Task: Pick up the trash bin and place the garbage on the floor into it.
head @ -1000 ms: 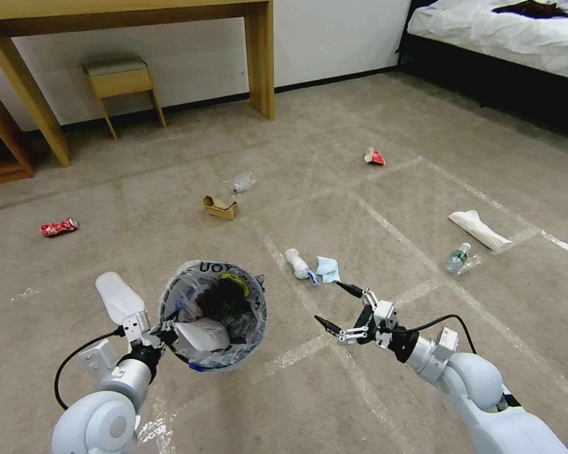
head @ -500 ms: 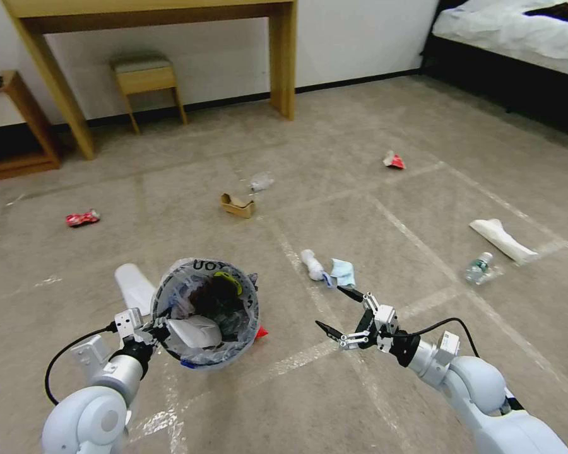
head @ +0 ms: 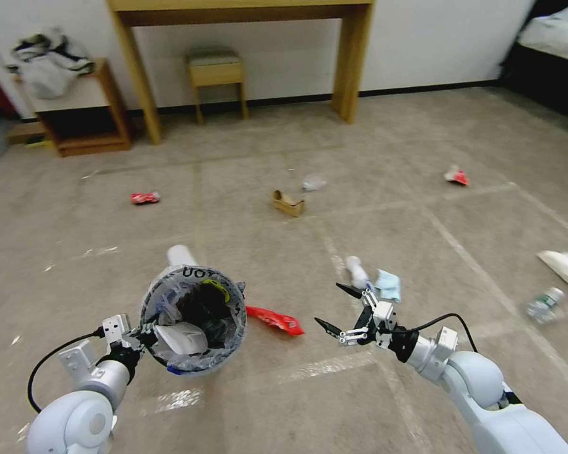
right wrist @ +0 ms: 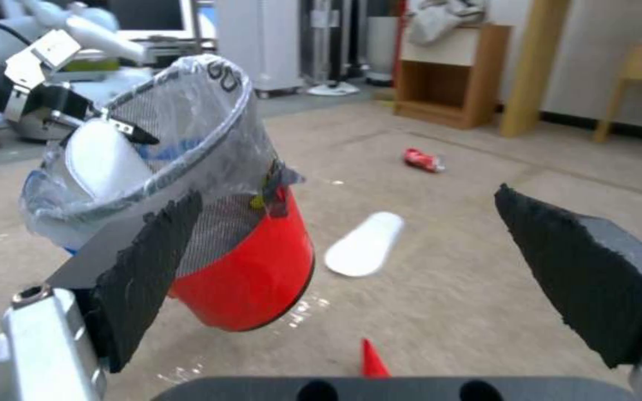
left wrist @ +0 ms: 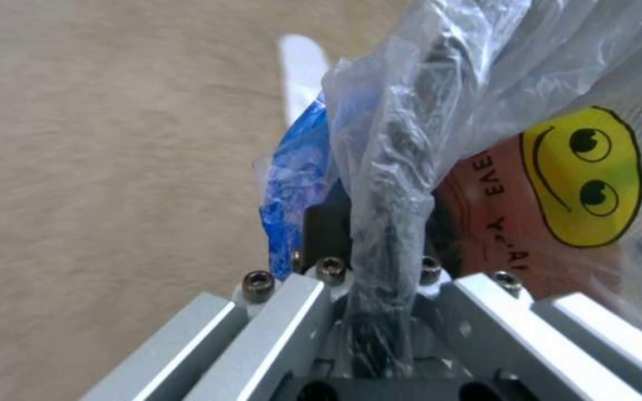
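Note:
The trash bin (head: 192,328), red and lined with a lettered clear bag, hangs tilted above the floor (head: 107,265) with my left gripper (head: 146,334) shut on its bagged rim (left wrist: 388,184). To its right my right gripper (head: 329,305) stands open and holds nothing. The garbage lies scattered. A red foil wrapper (head: 274,320) lies between bin and right gripper. A white slipper (head: 180,255) is just beyond the bin. Farther off are a soda can (head: 144,197), a cardboard scrap (head: 288,203), a plastic wad (head: 312,183) and a blue mask (head: 388,284). The bin (right wrist: 239,267) also appears in the right wrist view.
A wooden desk (head: 350,57), a stool (head: 216,72) and a low shelf (head: 88,107) with clothes line the far wall. A bed edge (head: 555,57) is at far right. Another white slipper (head: 565,265), a bottle (head: 544,304) and a red scrap (head: 456,176) lie to the right.
The whole head view has shifted right, so the camera has turned left. Both arms hold their poses. The red foil wrapper has come into view beside the bin.

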`<state>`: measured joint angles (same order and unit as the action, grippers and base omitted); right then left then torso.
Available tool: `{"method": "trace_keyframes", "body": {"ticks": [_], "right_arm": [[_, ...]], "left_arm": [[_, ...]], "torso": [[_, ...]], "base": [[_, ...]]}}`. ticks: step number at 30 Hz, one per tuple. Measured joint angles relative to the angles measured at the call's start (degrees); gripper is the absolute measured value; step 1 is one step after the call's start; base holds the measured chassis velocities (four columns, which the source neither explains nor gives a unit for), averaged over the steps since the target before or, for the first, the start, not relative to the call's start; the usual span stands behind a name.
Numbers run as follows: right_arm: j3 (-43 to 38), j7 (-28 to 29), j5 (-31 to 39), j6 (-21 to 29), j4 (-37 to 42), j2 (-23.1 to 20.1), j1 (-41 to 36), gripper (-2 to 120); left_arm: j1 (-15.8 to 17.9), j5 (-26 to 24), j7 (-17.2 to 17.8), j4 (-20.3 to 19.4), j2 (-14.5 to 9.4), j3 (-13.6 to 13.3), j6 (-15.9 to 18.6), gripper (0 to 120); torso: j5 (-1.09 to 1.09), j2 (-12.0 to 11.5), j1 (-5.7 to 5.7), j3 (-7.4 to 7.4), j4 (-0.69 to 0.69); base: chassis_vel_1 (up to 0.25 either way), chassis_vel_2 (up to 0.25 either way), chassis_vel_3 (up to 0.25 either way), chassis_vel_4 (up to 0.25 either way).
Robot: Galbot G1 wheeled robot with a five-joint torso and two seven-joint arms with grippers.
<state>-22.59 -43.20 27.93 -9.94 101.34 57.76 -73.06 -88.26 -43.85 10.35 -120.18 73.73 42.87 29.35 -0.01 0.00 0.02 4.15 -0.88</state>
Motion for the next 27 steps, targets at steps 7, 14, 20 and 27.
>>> {"method": "trace_keyframes", "body": {"ticks": [7, 14, 20, 27], "right_arm": [[0.4, 0.0, -0.1, -0.1, -0.6, 0.3, 0.1, 100], [1.5, 0.0, -0.2, 0.0, -1.2, 0.2, 0.5, 100], [1.9, 0.0, -0.3, 0.1, -1.7, 0.4, 0.8, 100], [1.4, 0.2, -0.3, 0.1, -2.8, 0.7, 1.2, 100]], "left_arm": [[0.3, 0.2, 0.1, 0.5, -0.3, 0.2, -0.4, 0], [0.9, 0.2, 0.2, 1.1, -0.6, 1.2, -0.5, 0], [0.9, 0.2, 0.1, 1.3, -0.7, 1.6, -0.6, 0], [1.0, 1.2, -0.6, 1.8, -0.2, 0.1, -1.3, 0]], "torso": [[0.01, 0.0, 0.00, 0.00, 0.03], [0.01, 0.0, 0.00, 0.00, -0.02], [0.00, 0.0, 0.00, 0.00, 0.00], [0.01, 0.0, 0.00, 0.00, 0.00]], "base": [[0.089, 0.086, 0.092, 0.085], [0.003, 0.008, 0.003, 0.001], [0.000, 0.000, 0.000, 0.000], [0.000, 0.000, 0.000, 0.000]]}}
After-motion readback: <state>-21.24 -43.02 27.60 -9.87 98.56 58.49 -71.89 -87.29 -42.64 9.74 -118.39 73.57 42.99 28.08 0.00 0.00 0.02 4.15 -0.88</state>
